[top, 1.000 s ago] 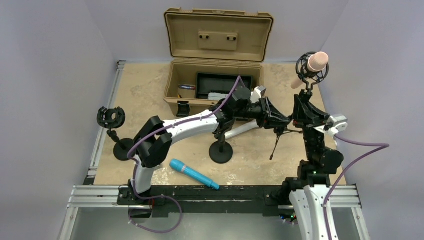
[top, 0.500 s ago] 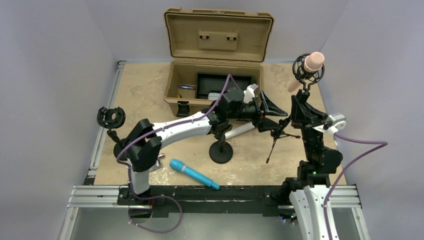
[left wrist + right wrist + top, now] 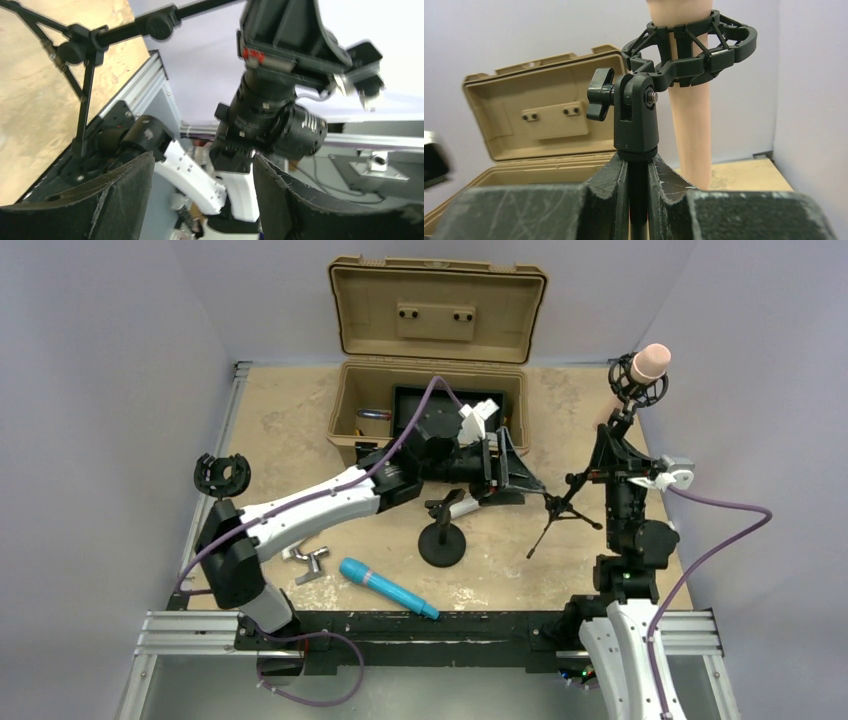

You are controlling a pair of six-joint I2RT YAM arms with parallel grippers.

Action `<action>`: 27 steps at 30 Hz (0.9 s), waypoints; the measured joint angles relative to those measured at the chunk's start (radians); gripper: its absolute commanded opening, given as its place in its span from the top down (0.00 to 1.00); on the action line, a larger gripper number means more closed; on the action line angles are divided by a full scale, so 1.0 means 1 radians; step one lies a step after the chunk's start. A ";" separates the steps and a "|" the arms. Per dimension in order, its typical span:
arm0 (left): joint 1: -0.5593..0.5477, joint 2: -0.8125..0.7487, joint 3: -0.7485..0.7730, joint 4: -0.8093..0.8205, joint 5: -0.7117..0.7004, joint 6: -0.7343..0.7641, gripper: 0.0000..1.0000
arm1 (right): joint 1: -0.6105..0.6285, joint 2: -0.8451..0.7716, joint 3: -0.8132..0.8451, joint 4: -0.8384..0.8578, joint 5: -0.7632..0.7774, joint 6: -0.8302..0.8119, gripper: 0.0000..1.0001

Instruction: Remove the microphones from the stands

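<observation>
The pink microphone (image 3: 651, 362) sits in a black shock mount (image 3: 637, 382) at the top of a thin tripod stand (image 3: 566, 508), near the right wall. My right gripper (image 3: 611, 446) is shut on the stand's pole just under the mount. In the right wrist view the fingers (image 3: 610, 190) pinch the pole (image 3: 638, 195), with the microphone (image 3: 690, 130) standing upright through the mount (image 3: 694, 52). My left gripper (image 3: 522, 472) is open with nothing in it, left of the tripod legs. The left wrist view shows the gripper (image 3: 202, 197) facing the stand's legs (image 3: 85, 80) and the right arm (image 3: 272, 117).
An open tan case (image 3: 432, 390) stands at the back. A blue microphone (image 3: 388, 588) lies near the front edge. A round-base stand (image 3: 442, 542) is under my left arm. Another stand with an empty shock mount (image 3: 222, 474) is at the left, a metal wing piece (image 3: 308, 560) nearby.
My left gripper has opened, let go of the stand and drawn back to the left. My right gripper has swung the stand and microphone more upright, toward the right wall.
</observation>
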 measured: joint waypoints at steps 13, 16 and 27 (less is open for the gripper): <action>0.040 -0.383 0.234 -0.525 -0.117 0.621 0.23 | 0.000 0.182 -0.092 0.216 0.236 -0.131 1.00; 0.068 -0.463 0.222 -0.570 -0.166 0.728 0.22 | 0.000 0.238 -0.126 0.303 0.256 -0.177 1.00; 0.159 -0.635 -0.094 -0.565 -0.313 0.966 0.22 | 0.000 0.399 -0.185 0.561 0.242 -0.291 1.00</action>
